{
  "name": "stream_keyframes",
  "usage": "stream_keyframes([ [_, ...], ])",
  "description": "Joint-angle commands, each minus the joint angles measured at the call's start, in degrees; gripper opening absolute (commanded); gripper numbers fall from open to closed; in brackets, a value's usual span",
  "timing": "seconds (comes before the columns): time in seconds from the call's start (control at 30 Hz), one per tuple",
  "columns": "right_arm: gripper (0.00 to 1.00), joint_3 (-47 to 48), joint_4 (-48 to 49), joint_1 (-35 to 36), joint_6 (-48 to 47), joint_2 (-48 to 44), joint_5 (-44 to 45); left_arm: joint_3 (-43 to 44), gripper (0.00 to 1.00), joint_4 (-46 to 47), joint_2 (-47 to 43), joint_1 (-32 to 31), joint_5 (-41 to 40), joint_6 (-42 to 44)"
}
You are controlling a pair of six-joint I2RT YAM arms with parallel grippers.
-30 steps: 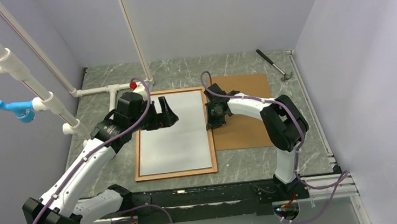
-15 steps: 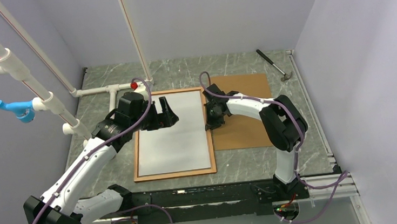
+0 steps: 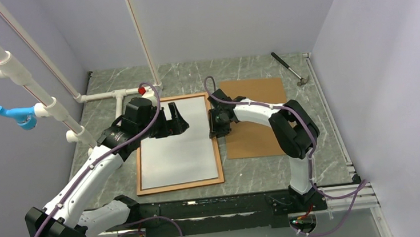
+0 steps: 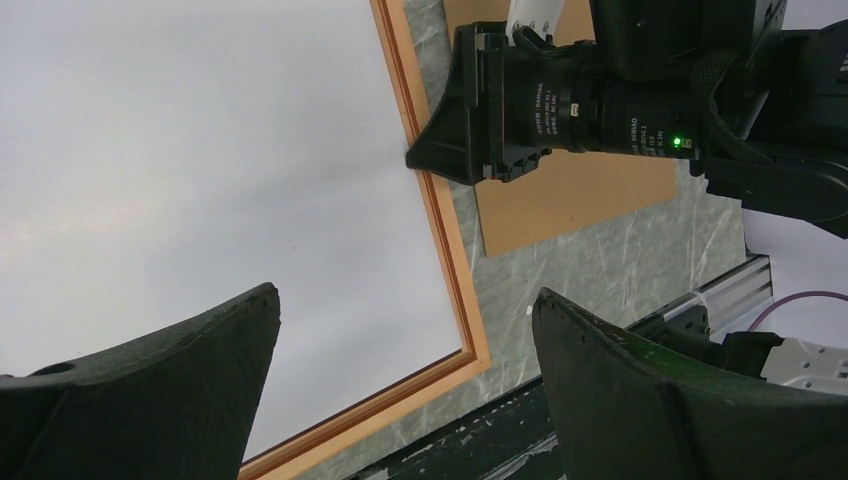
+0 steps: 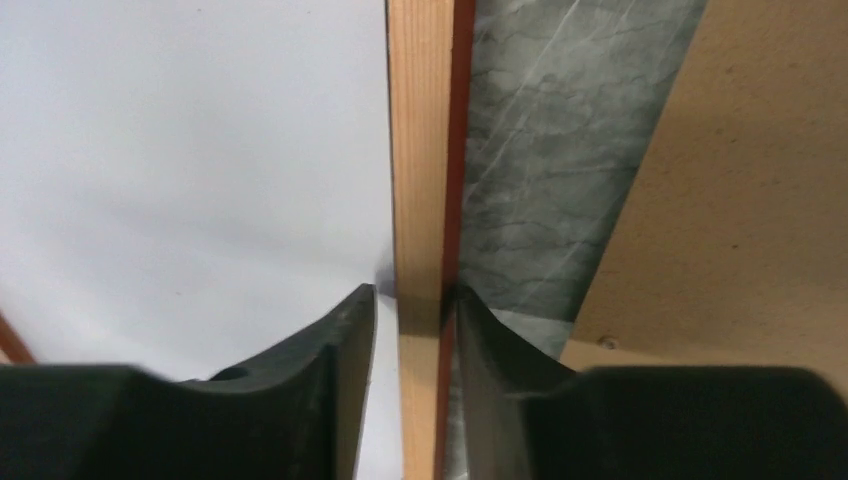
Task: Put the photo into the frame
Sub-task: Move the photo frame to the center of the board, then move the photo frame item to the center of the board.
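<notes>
Two arms are on my screens, both working around the frame (image 3: pixel 179 186). It lies flat on the marble-patterned table (image 3: pixel 192 77), left of centre and turned a little askew. It is a thin wooden rectangle. The top faces of its rails are pale orange-brown, and the right wrist camera shows a redder stripe down the outer edge.

The photo (image 3: pixel 178 141) lies inside the frame with its white side up. I see only a plain, unmarked sheet, flat and smooth, filling the space between the rails. It looks faintly grey where the arms throw shadow on it.

The left gripper (image 3: pixel 176 121) hangs above the far part of the photo with its jaws spread wide and nothing between them.

The right gripper (image 5: pixel 415 300) straddles the frame's right rail, one finger on the photo side and one on the table side. The outer finger sits against the rail, and a thin sliver of light shows between the inner finger and the wood. I read those jaws as slack around the rail rather than pinching it.

Just right of the frame lies the brown backing panel (image 3: pixel 256 114), close to the rail but not touching it. A hammer (image 3: pixel 290 69) rests by the far right corner.
</notes>
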Motion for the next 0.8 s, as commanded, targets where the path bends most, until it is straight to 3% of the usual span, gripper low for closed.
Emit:
stream_keyframes([
  [0.0,0.44,0.21,1.89,0.58,0.48,-2.97,-2.41,-0.65,0.99,1.24,0.10,0.20,0.83,0.46],
  [0.2,0.74,-1.48,2.33,0.07,-0.29,-8.93,-1.64,-2.22,0.99,4.70,1.30,0.20,3.83,-0.62],
  [0.33,0.86,-4.36,3.37,-1.71,-0.67,-12.35,-2.95,-2.26,0.99,6.54,4.19,0.18,6.48,-1.03],
  [0.53,0.88,-10.69,5.67,-7.00,-0.64,-16.36,-6.97,-5.03,0.99,14.51,8.08,-0.09,12.52,-4.36],
  [0.77,0.89,-16.65,3.61,-14.12,-3.41,-21.11,-5.27,-6.36,0.99,24.03,14.33,-3.39,16.07,-8.13],
])
